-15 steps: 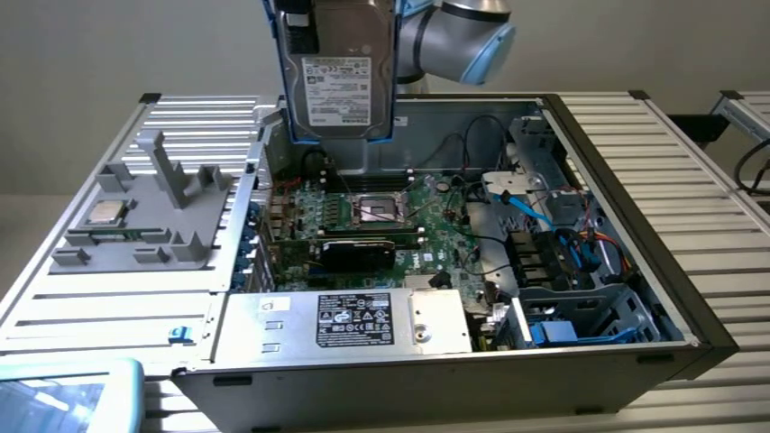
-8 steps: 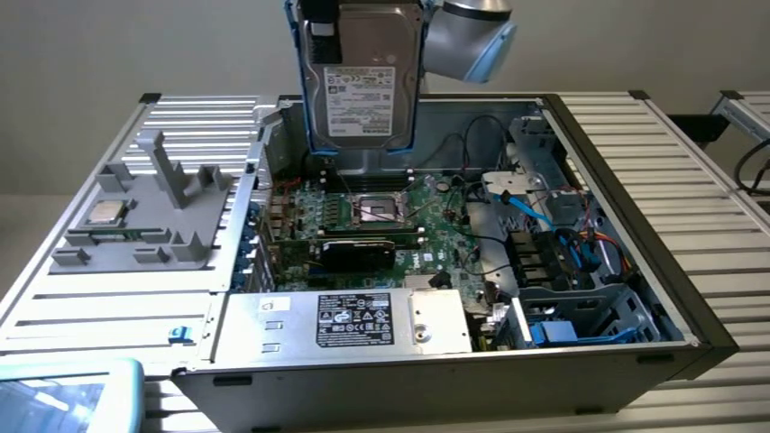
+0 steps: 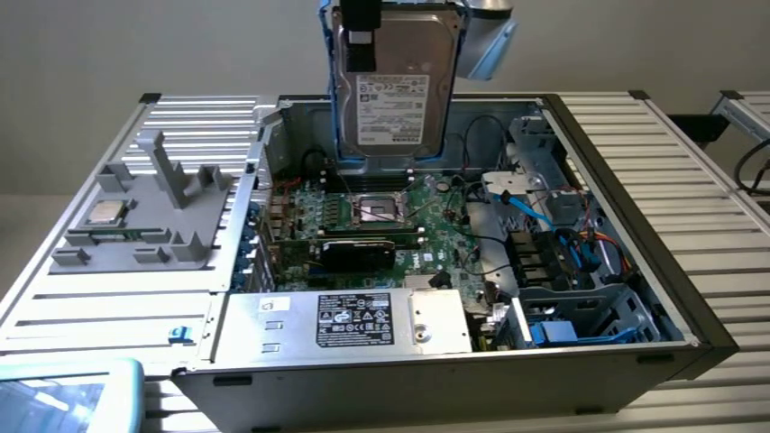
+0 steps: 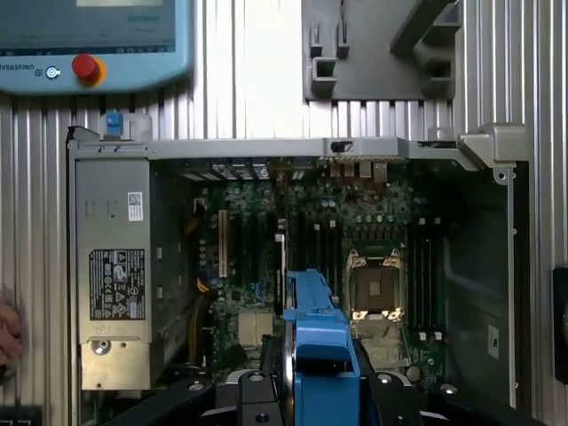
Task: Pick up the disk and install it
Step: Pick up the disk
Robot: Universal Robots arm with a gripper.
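**Step in hand: carrying the disk over the open chassis.**

- **Position.** In the exterior view, the disk (image 3: 398, 86) hangs upright in the air with its label facing the camera. It is at 12 o'clock from the CPU socket (image 3: 382, 209) and clear of every component in the chassis (image 3: 601, 144).
- **Grasp.** The gripper (image 3: 359, 41) is clamped on the disk's upper end only. In the wrist view, the blue carrier (image 4: 318, 333) runs edge-on between the black fingers (image 4: 253, 399).
- **Attitude.** Hold the disk plumb. A one-end grasp probably lets the free end swing, so move slowly and without jerks.
- **Clearance.** Loose blue cables (image 3: 542, 212) lie at 3 o'clock from the socket. Hold the carrier's lower edge above them and above the chassis walls.
- **Alignment.** Judge squareness from the wrist view, where the carrier's edge should run parallel to the chassis wall.
- **Safety.** A person's hand (image 4: 7, 333) rests on the ribbed surface (image 4: 248, 80) just beyond the power supply box (image 4: 115, 275). Confine travel to the chassis outline.
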